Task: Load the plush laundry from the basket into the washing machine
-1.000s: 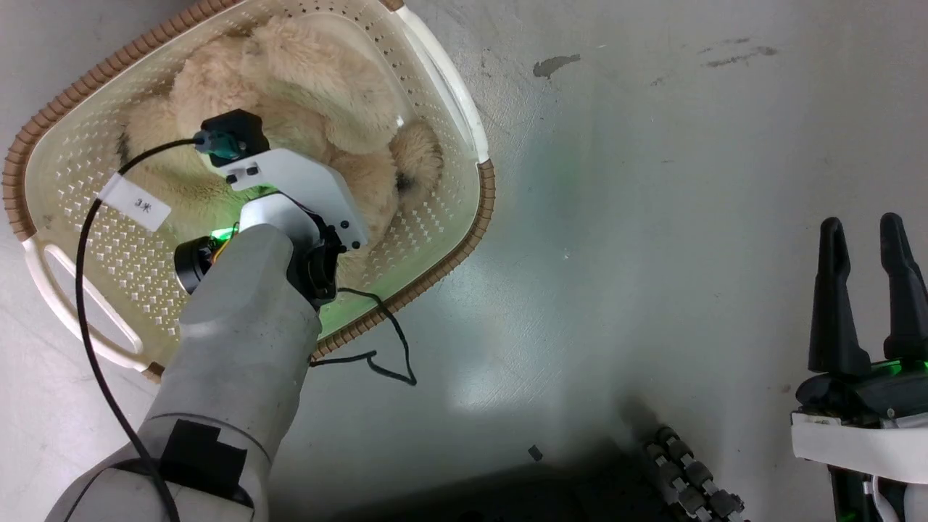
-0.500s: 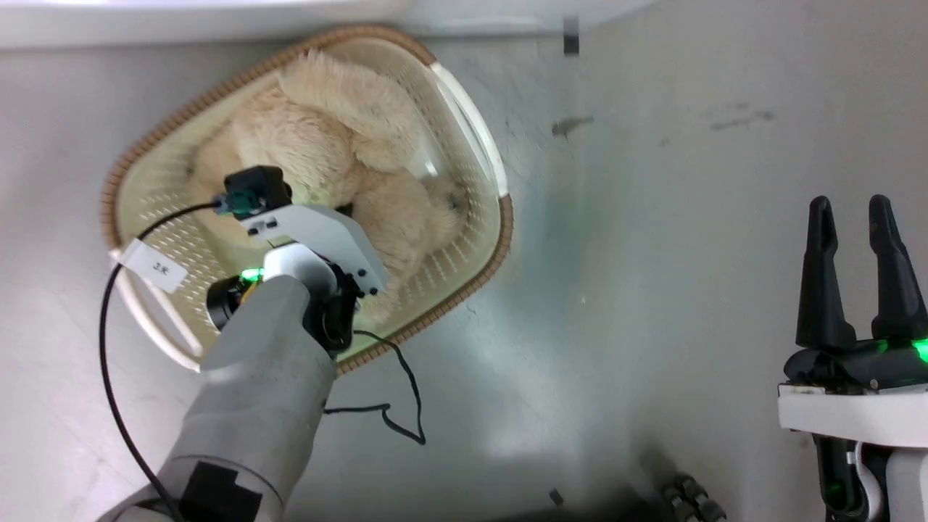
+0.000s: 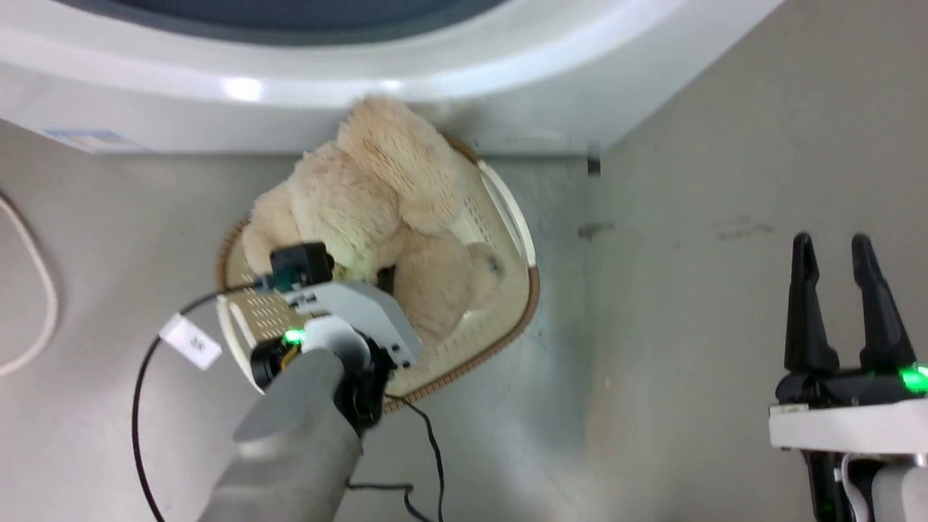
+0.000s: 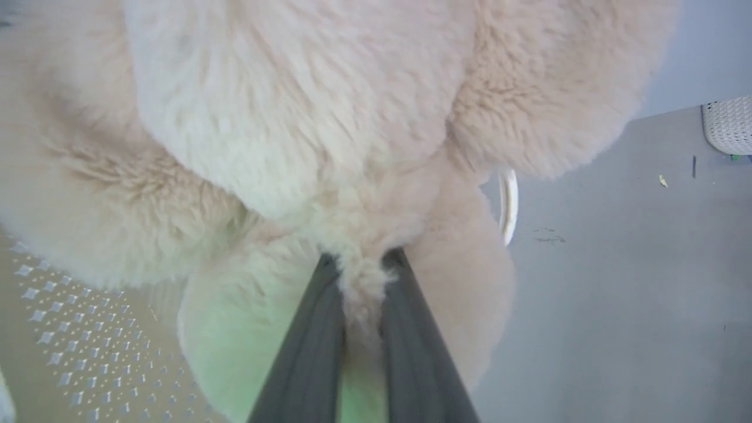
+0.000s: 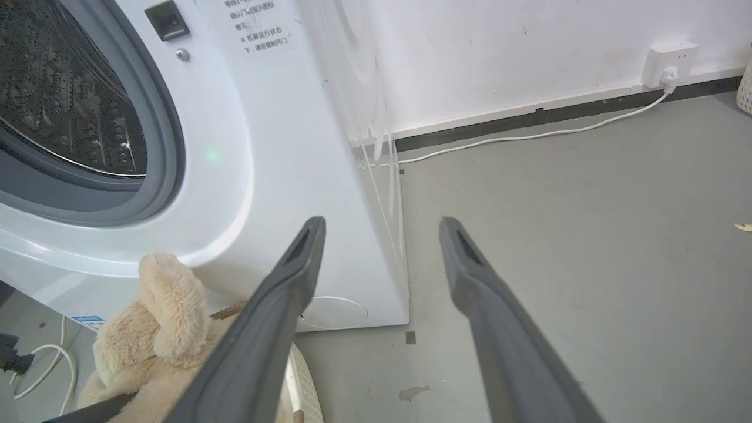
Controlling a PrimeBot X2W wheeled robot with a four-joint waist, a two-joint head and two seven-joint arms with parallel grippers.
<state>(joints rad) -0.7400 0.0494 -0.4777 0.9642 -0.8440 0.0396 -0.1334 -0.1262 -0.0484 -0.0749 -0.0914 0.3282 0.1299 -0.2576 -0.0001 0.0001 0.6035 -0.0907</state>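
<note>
left fingers (image 4: 311,352) clamped on plush laundry (image 4: 294,117) fur, right fingers (image 5: 276,329) spread wide, holding nothing

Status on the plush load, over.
Left gripper shut on plush laundry, held over basket. Right gripper open, empty. Washing machine drum open, nothing seen blocking.

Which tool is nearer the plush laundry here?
Left. The left tool is shut on a tuft of the plush laundry; the right tool stands open, well apart, to its right in the head view.
</note>
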